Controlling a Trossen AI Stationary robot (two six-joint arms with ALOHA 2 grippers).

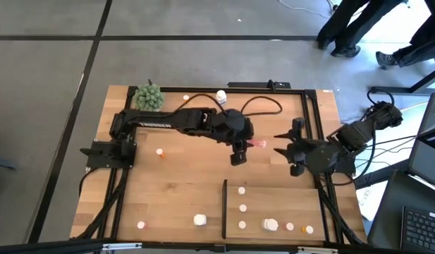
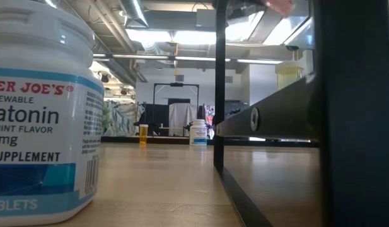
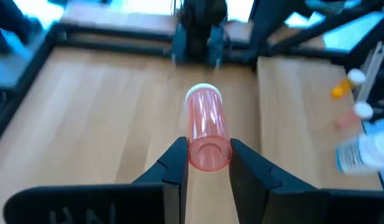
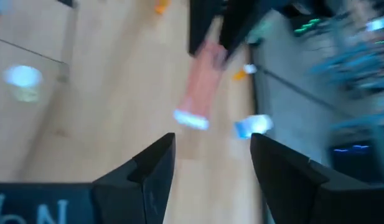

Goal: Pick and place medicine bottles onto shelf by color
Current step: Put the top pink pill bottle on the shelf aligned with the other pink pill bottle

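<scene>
Left gripper (image 1: 238, 156) sits near table centre, pinching 1 pink bottle (image 1: 259, 143) at its base; in the left wrist view the bottle (image 3: 206, 127) lies horizontal between the fingers (image 3: 173, 163), white cap pointing away toward the right arm. Right gripper (image 1: 282, 153) is just beside the cap end at 3 o'clock, fingers spread and empty; its wrist view shows the same bottle (image 4: 200, 87) ahead of the gap, not yet between the fingers (image 4: 155, 163). Judgement: the bottle is held out sideways, probably as a handover, since the shelf (image 1: 273, 192) lies on the right arm's side at 5 o'clock. Shelf already carries 3 white-capped clear bottles in a column near its black strip (image 1: 225, 209), plus 1 chunky white, 1 pink and 1 orange at its front edge. Loose bottles remain on the table (image 1: 175, 190): 1 orange at 9 o'clock, 2 at 7 o'clock, 2 white at 12 o'clock beside the green plant ball (image 1: 149, 97). Surface is pale wood planking inside a black frame, cables trailing across the rear. Floor is grey concrete; people's legs stand at the upper right. The low view shows a big white supplement jar (image 2: 43, 113) close up and a lit workshop beyond.
</scene>
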